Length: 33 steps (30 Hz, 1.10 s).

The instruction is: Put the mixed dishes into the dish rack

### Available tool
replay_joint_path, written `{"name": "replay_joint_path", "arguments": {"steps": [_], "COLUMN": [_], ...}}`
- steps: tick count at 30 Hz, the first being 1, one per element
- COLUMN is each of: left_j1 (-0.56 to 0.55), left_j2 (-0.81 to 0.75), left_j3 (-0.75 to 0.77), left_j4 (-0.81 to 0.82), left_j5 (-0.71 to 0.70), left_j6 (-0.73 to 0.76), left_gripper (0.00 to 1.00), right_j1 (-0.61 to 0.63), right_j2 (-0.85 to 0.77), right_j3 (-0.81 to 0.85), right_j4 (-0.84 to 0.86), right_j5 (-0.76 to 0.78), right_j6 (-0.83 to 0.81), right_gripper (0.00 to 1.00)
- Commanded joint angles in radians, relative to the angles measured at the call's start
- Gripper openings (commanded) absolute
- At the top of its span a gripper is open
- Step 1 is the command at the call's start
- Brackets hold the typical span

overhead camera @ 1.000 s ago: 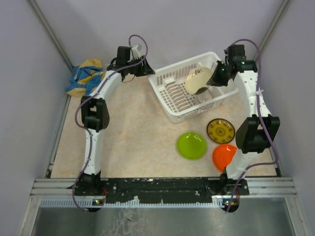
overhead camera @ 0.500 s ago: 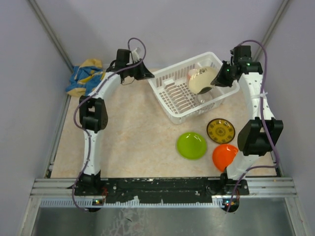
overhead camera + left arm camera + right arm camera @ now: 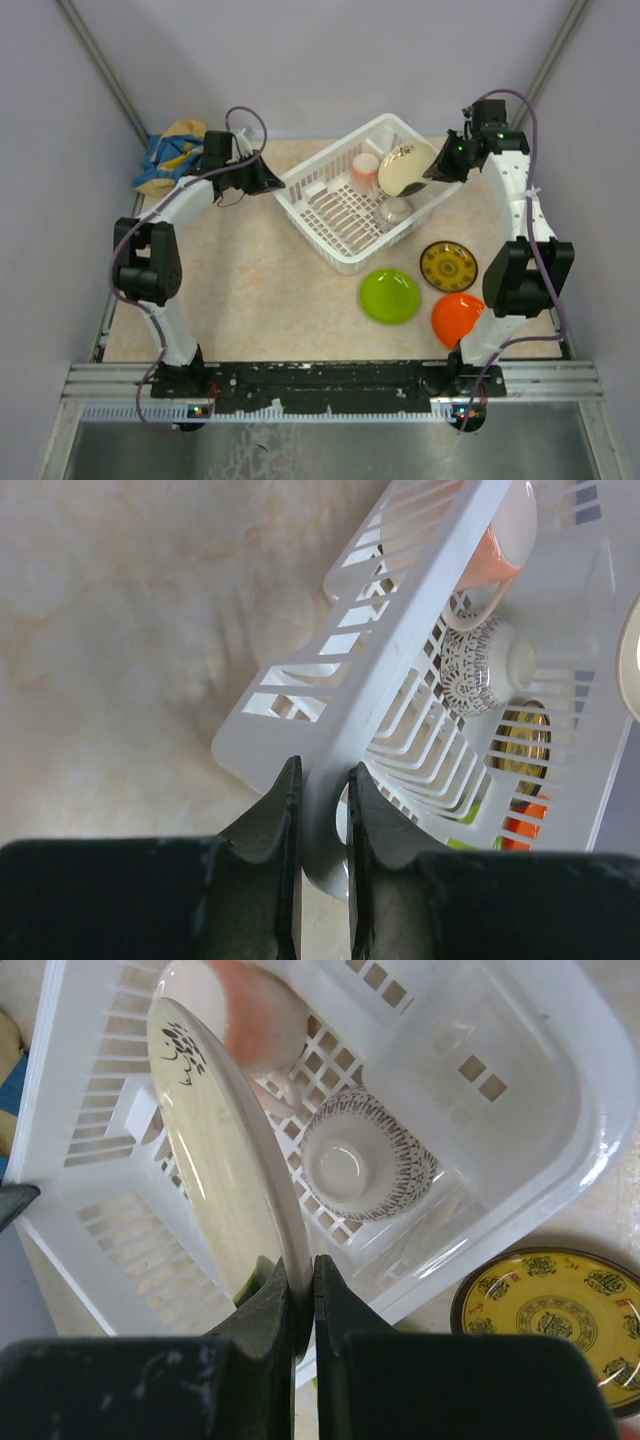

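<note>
Rack position: dish rack (image 3: pixel 350 205) sits skewed on the surface (image 3: pixel 250 290), toward the far side, one corner pointing at the left arm.

Left end effector (image 3: pixel 322 770): narrow, fingers pinched on the rack's rim wall just beside a corner, one finger outside the lattice and one inside. Left wrist view shows the white rim running up between the two dark fingers.

Right end effector (image 3: pixel 300 1265): narrow, clamped on the edge of the cream plate (image 3: pixel 225 1160). Plate held on edge and tilted, over the far right part of the rack, dark marking near its upper rim. Cannot tell whether its lower edge touches the ribs.

Inside the rack:
- small pink cup (image 3: pixel 500 540), standing near the far wall, handle toward the bowl, just beside the held plate.
- small white patterned bowl (image 3: pixel 360 1165), base showing, near the right wall, below the plate in the top view.
- plate-slot ribs on the near left part, nothing standing in them.

On the surface, outside the rack, near right:
- brown-yellow patterned plate (image 3: pixel 448 266), flat, just beside the rack's near right wall.
- lime-green plate (image 3: pixel 389 296), flat, near the rack's near corner.
- orange plate (image 3: pixel 455 316), flat, beside the right arm's lower link.

Blue and yellow cloth (image 3: pixel 170 155) is bunched at the far left, well apart from the rack.
</note>
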Motion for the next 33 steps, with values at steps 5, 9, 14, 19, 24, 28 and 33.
{"name": "replay_joint_path", "arguments": {"steps": [5, 9, 14, 19, 24, 28, 33], "left_j1": [0.097, 0.095, 0.064, -0.032, -0.131, -0.132, -0.122], "left_j2": [-0.251, -0.33, -0.398, -0.426, -0.448, -0.478, -0.399], "left_j3": [-0.289, -0.381, -0.473, -0.501, -0.489, -0.427, -0.246], "left_j4": [-0.121, -0.135, -0.154, -0.189, -0.219, -0.25, -0.304], "left_j5": [-0.124, -0.073, -0.029, 0.007, -0.018, -0.101, -0.166], "left_j6": [0.056, 0.002, -0.047, -0.071, -0.092, -0.047, 0.023], "left_gripper": [0.0, 0.0, 0.0, 0.03, 0.36, 0.57, 0.71], "right_j1": [0.011, 0.018, 0.018, 0.018, 0.018, 0.018, 0.018], "right_j2": [-0.07, -0.07, -0.133, -0.184, -0.226, -0.242, -0.249], "right_j3": [-0.009, -0.008, 0.005, -0.017, -0.06, -0.072, -0.058], "right_j4": [0.081, 0.092, 0.096, 0.103, 0.118, 0.122, 0.116], "right_j5": [-0.078, -0.088, -0.083, -0.069, -0.075, -0.082, -0.074], "right_j6": [0.005, 0.012, 0.013, 0.014, 0.018, 0.019, 0.022], "right_gripper": [0.0, 0.0, 0.0, 0.0, 0.0, 0.0, 0.0]}}
